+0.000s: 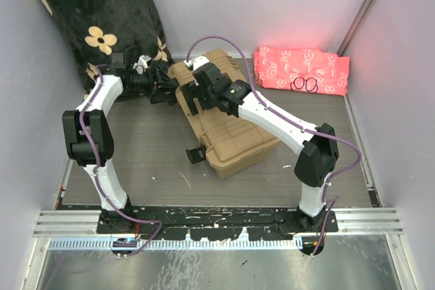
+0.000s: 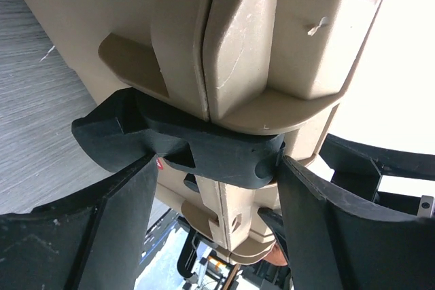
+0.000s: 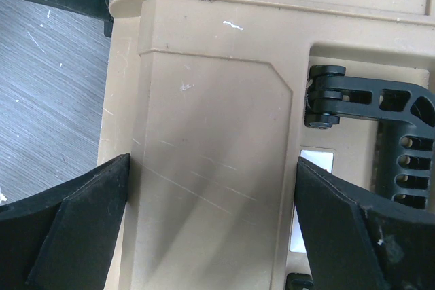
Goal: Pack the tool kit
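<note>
The tan toolbox [image 1: 234, 130] lies closed and slantwise in the middle of the table. My left gripper [image 1: 162, 86] is at its far left end. In the left wrist view the fingers [image 2: 129, 215] are on both sides of a black latch [image 2: 204, 151] at the box seam [image 2: 207, 45], and the left gripper [image 2: 217, 168] is opening. My right gripper [image 1: 195, 96] hovers open over the lid. Its fingers [image 3: 88, 222] straddle a flat lid panel [image 3: 211, 154], with the right gripper [image 3: 214, 229] left of the black handle [image 3: 387, 117]. No pliers or screwdrivers are in view.
A pink patterned cloth [image 1: 301, 70] lies at the back right. A black floral blanket [image 1: 102, 11] hangs at the back left, just behind the left arm. Another black latch [image 1: 197, 154] sticks out on the box's near side. Walls close in on both sides.
</note>
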Robot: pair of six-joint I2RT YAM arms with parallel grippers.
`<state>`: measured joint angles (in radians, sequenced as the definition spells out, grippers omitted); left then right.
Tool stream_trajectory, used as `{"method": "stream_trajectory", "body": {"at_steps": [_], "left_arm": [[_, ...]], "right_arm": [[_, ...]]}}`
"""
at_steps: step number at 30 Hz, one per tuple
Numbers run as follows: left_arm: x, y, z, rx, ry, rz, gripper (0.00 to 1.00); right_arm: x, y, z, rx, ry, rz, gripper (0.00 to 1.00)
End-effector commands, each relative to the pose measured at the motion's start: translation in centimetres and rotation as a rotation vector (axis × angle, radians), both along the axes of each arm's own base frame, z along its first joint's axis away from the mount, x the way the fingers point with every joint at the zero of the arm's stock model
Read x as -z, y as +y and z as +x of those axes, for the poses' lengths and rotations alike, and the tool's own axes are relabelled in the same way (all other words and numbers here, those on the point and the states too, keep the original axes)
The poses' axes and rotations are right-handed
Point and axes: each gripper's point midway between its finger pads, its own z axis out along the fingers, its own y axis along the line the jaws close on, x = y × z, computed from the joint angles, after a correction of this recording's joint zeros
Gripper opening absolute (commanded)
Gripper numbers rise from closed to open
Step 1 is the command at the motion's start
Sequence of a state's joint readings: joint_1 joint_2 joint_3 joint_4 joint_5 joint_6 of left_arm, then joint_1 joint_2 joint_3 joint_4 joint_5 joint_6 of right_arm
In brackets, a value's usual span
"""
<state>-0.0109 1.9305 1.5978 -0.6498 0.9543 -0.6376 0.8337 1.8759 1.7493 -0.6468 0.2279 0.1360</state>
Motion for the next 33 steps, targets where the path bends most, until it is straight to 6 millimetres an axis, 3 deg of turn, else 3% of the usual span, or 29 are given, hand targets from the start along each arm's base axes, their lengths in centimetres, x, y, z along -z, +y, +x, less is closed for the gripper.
{"method": "stream_trajectory", "body": {"at_steps": [1, 12, 21, 25, 33], "left_arm": [[4.5, -2.6, -2.0, 0.068, 0.079, 0.025, 0.71], [6.8, -3.8, -0.6, 0.041, 0.059, -0.008, 0.72], [7.4, -4.8, 1.3, 0.010, 0.005, -0.070, 0.72], [5.7, -4.3, 0.2, 0.045, -0.050, -0.038, 0.72], [-1.3, -1.9, -5.8, 0.149, -0.261, 0.062, 0.73]], "right_arm": [[16.0, -5.6, -14.9, -0.035, 0.765, -0.335, 0.89], [15.3, -5.8, -15.2, -0.030, 0.757, -0.349, 0.89], [14.8, -6.2, -15.7, -0.021, 0.762, -0.374, 0.89], [14.7, -6.5, -15.7, -0.014, 0.757, -0.389, 0.89], [16.4, -5.8, -15.0, -0.039, 0.776, -0.369, 0.88]]}}
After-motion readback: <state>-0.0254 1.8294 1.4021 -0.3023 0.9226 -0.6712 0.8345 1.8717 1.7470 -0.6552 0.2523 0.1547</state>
